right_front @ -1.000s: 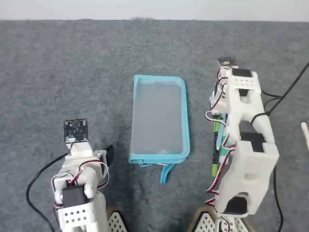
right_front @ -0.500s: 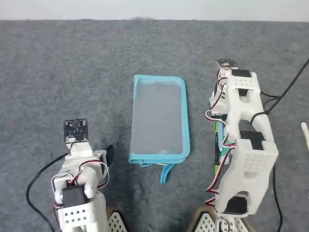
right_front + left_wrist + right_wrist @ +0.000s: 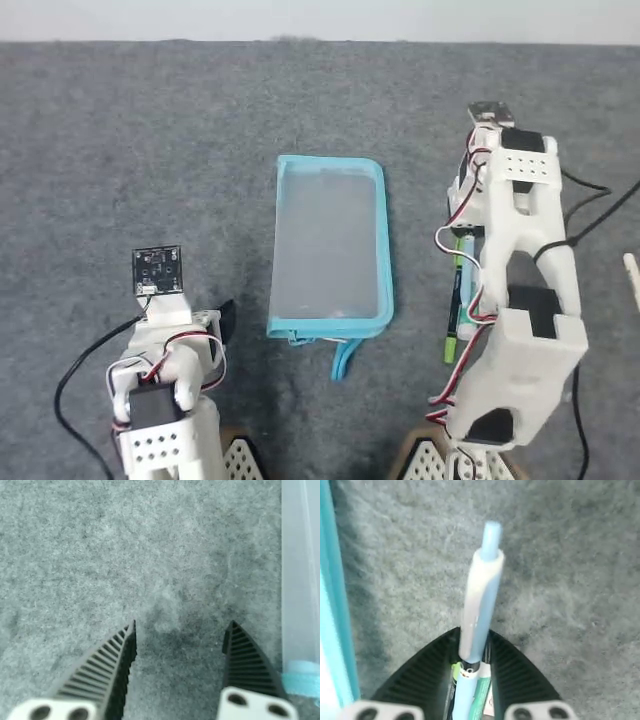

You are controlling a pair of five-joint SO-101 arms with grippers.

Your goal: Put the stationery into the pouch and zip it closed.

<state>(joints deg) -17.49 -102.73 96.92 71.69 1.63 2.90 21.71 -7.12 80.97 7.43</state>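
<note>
Right pincer (image 3: 474,632) clamps the blue pen; left pincer (image 3: 180,630) gapes, empty; pouch (image 3: 330,240) holds nothing; loading and zipping remain

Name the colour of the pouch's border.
Turquoise blue on the pouch; the high view shows it best.

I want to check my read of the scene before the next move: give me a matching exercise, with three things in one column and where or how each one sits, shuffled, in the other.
Things:
1. pouch
2. blue pen
3. left end effector

States:
A. open, over bare table
B. lying flat between the two arms
C. gripped by the right end effector

Pairs: 1-B, 2-C, 3-A
</note>
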